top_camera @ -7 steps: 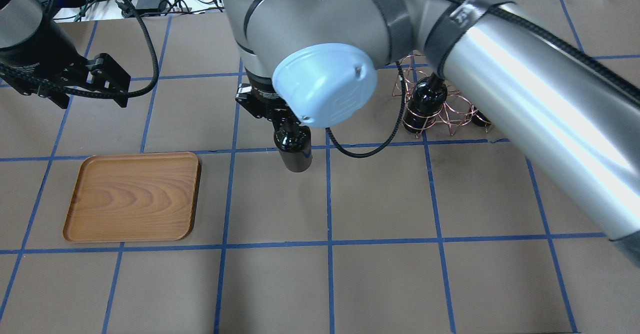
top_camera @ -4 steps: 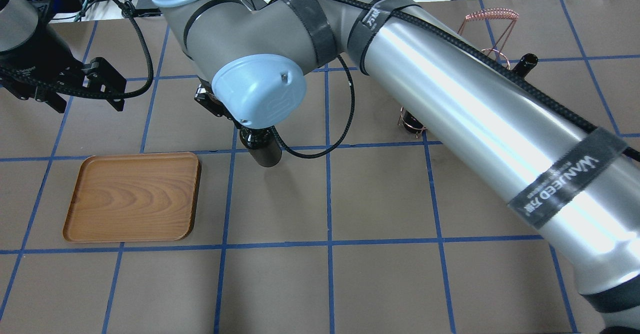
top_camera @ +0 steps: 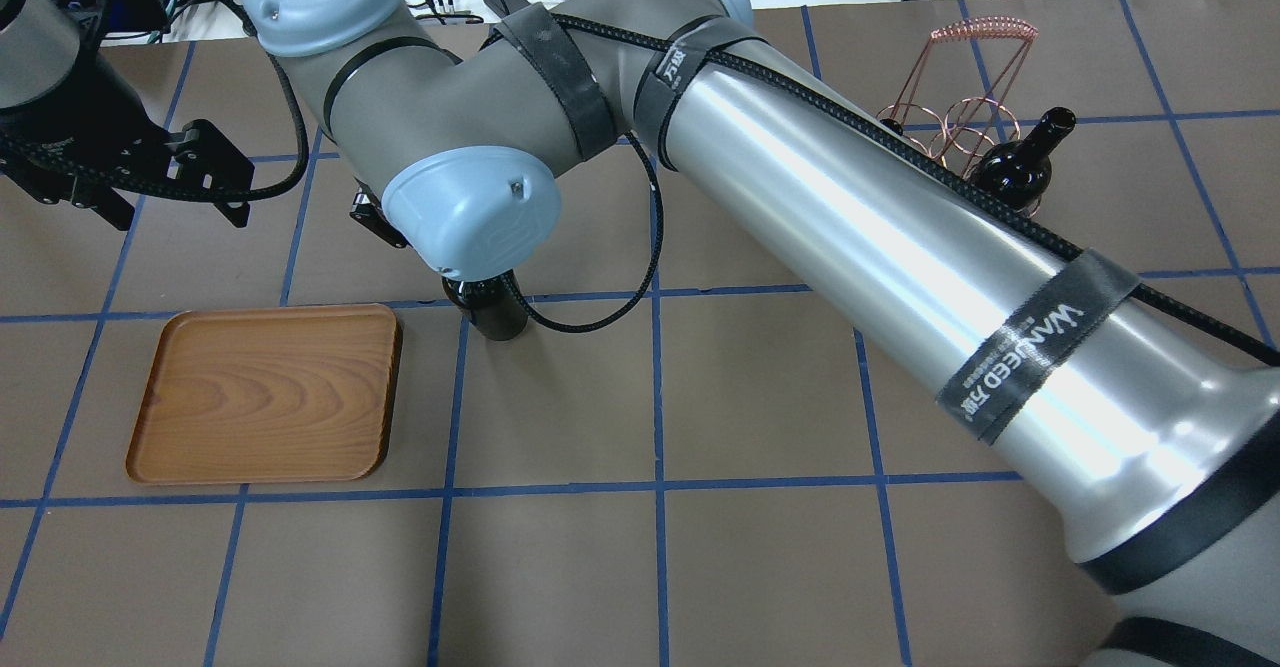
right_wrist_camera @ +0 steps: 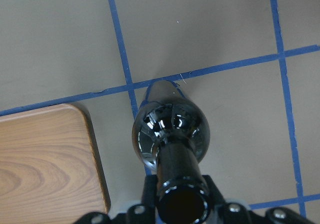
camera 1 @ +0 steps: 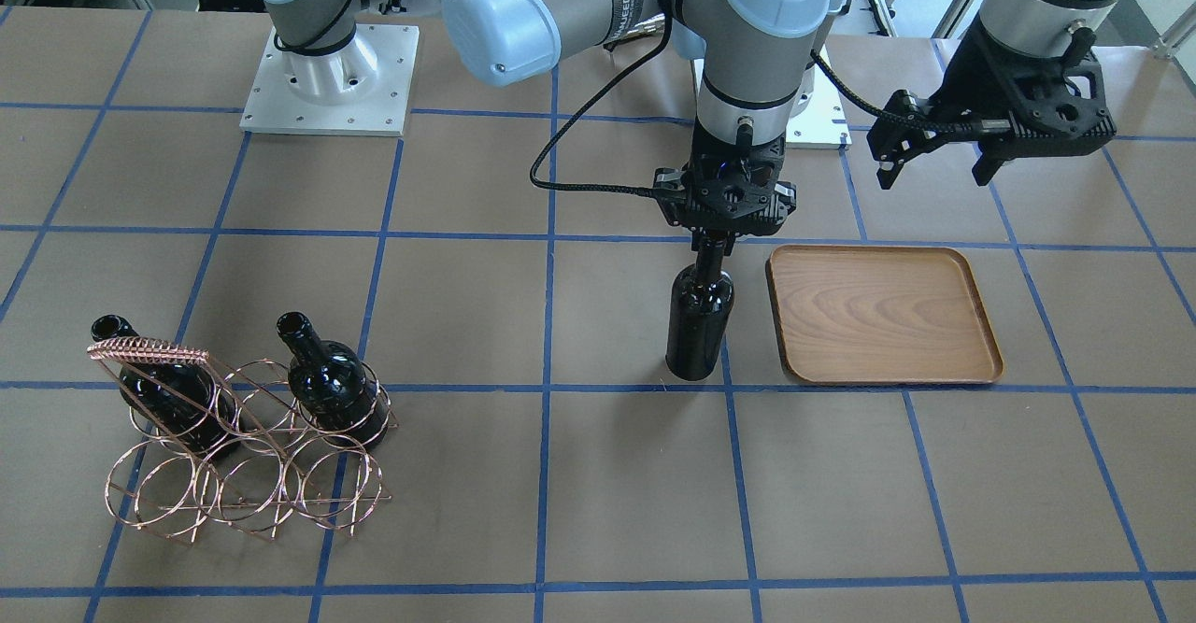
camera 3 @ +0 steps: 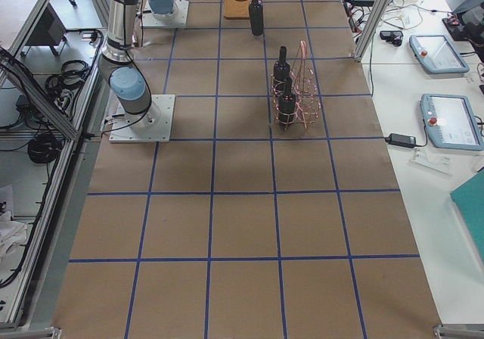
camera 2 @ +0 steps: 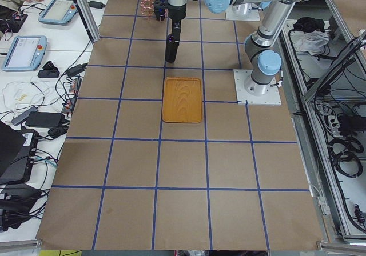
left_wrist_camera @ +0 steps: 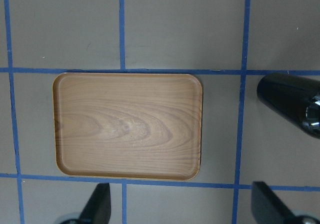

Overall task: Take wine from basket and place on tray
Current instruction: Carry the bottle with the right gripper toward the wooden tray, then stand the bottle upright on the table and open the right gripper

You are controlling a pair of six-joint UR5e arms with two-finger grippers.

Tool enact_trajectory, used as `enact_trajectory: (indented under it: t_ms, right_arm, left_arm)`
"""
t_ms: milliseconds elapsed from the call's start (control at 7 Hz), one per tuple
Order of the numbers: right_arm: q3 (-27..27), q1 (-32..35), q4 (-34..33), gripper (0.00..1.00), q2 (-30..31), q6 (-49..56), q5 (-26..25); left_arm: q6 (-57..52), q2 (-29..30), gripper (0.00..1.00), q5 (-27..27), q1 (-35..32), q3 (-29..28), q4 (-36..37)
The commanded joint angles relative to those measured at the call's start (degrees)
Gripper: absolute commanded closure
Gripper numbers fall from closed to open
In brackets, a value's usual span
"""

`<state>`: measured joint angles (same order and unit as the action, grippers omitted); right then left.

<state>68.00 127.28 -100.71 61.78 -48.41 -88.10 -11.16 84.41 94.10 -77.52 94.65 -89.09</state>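
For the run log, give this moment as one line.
right jaws shut on wine bottle, beside tray | left jaws open | basket holds two bottles

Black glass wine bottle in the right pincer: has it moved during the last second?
Yes. In the overhead view the black glass wine bottle has shifted left, closer to the flat brown wooden tray, which stayed put.

Saw a long table (camera 2: 183, 164) under brown paper, divided into squares by blue tape lines (camera 2: 183, 188). Beside it noticed white desks (camera 2: 34, 96) with tablets (camera 2: 23, 51) and an aluminium post (camera 2: 82, 10). On the other side found grey floor (camera 3: 45, 233) with black cable bundles (camera 3: 39, 147). Lit evenly.
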Motion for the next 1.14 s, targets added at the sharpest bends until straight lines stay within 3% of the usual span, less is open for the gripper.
enact_trajectory:
  t_ms: [0,143,286,714,1000]
  right_arm:
    - [0.5,0.1,-0.3,0.39,-0.2,0.0,-0.5]
    - [1.3,0.1,-0.3,0.11,0.0,0.1,-0.8]
    - [2.0,0.2,-0.3,0.02,0.2,0.1,-0.8]
    - [2.4,-4.6,1.4,0.00,5.3,4.7,-0.8]
    - [4.7,-10.9,8.7,0.00,12.1,14.3,-0.8]
  left_arm:
    - [0.0,0.1,0.00,-0.1,0.0,0.0,0.1]
    - [-0.2,0.1,0.00,-0.1,0.0,0.1,0.0]
    - [-0.2,0.1,0.00,-0.1,0.0,0.1,-0.1]
    - [1.2,0.1,0.00,-0.4,-0.6,0.1,0.1]
    - [1.1,0.0,0.00,0.2,-0.6,-0.1,0.7]
